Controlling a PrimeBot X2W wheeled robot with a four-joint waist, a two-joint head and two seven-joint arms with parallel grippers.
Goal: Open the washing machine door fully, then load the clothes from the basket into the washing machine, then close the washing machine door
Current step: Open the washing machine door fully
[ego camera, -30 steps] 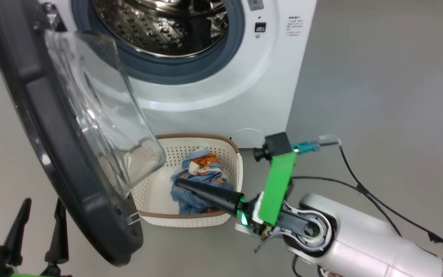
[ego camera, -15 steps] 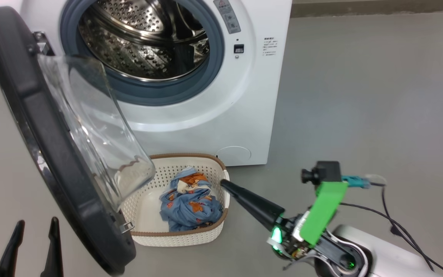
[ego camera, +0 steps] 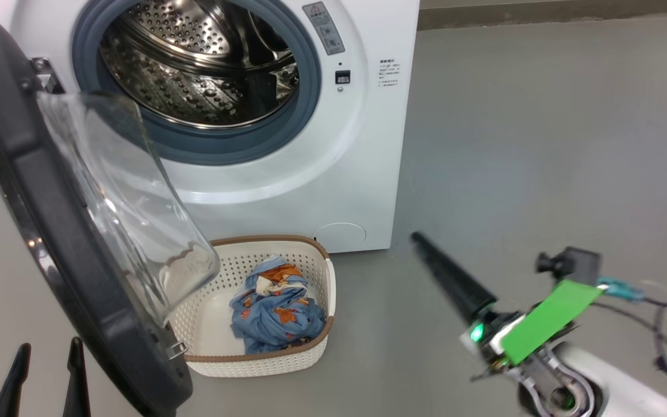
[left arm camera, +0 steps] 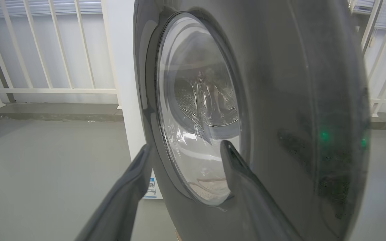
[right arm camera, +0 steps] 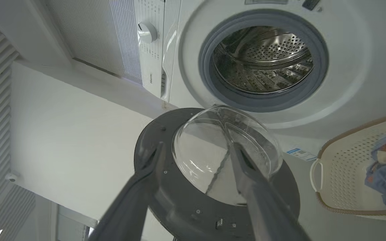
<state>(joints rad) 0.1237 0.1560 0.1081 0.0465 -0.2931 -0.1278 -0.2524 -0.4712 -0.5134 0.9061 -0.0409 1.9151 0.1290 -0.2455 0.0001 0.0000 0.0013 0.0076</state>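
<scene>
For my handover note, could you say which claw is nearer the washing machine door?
The left claw, beside the washing machine door's black rim; the right claw hangs over the floor beyond the basket.

A laundry corner, folks, and a bare one. Upper left of the head view: a white front-loading washing machine (ego camera: 287,191), door (ego camera: 38,191) swung wide, steel drum (ego camera: 194,63) gleaming inside. Just below it a small basket (ego camera: 264,362) sits on the floor (ego camera: 542,145) with clothes (ego camera: 275,310) bundled in it, and that floor runs off right, smooth plain grey. In the left wrist view, white railing bars (left arm camera: 52,90) cross the upper left. In the right wrist view there's a blank white wall (right arm camera: 62,134) at left, a slatted panel (right arm camera: 89,36) above, and a round dial (right arm camera: 147,32) on the washing machine's own control panel. Utility room or balcony, can't tell which.
</scene>
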